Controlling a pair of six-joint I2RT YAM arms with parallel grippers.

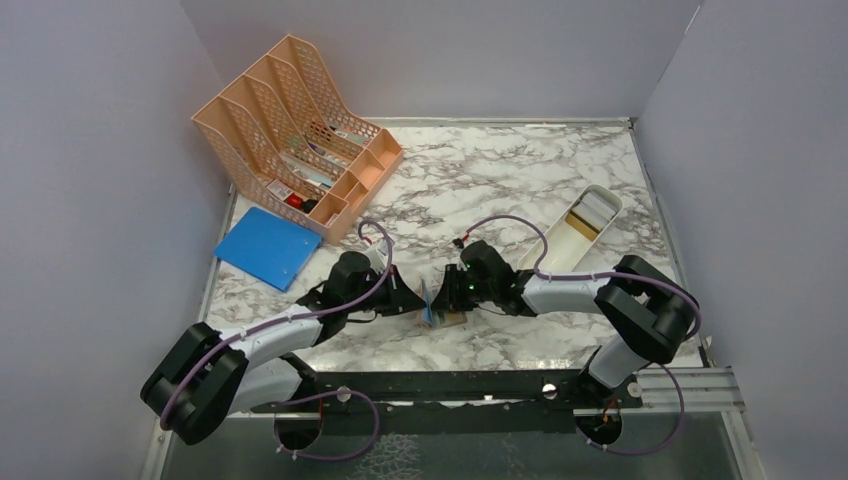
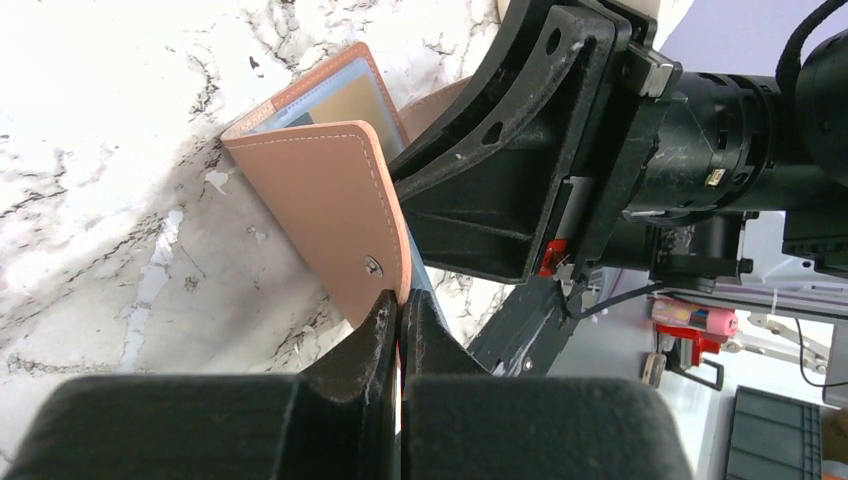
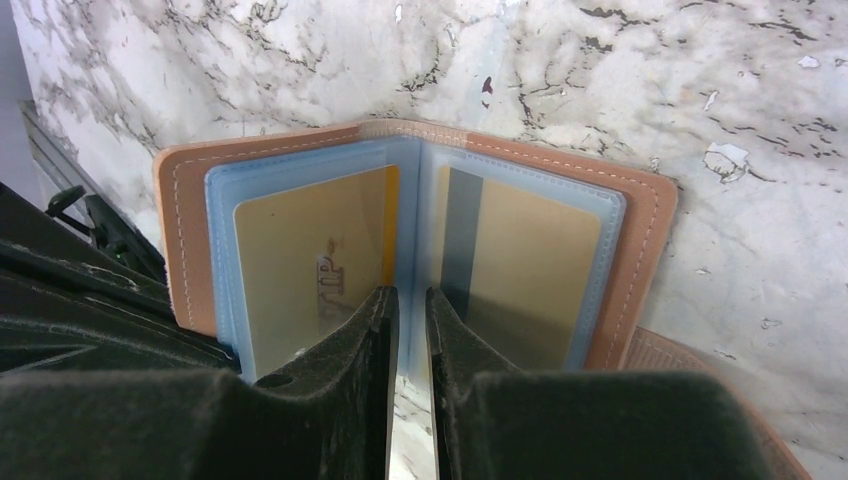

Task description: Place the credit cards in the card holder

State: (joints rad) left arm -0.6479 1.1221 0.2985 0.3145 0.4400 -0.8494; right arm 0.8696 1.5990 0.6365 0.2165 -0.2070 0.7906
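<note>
The wallet (image 1: 441,314) stands open on the marble desk (image 1: 520,170), well apart from the peach file rack (image 1: 290,120), on the arms' side of it. The left jaws are pressed together on its cover edge. The right jaws stand narrowly apart at its fold, and I cannot tell whether they grip anything. Two gold cards (image 3: 300,265) sit in its sleeves.

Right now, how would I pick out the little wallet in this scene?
Start at the marble table and look to the middle of its near edge. There is the card holder, a small pinkish-tan wallet opened like a book. Unlike the blue folder, peach mesh organiser and white tray farther back, it has pale blue lining showing gold cards.
</note>
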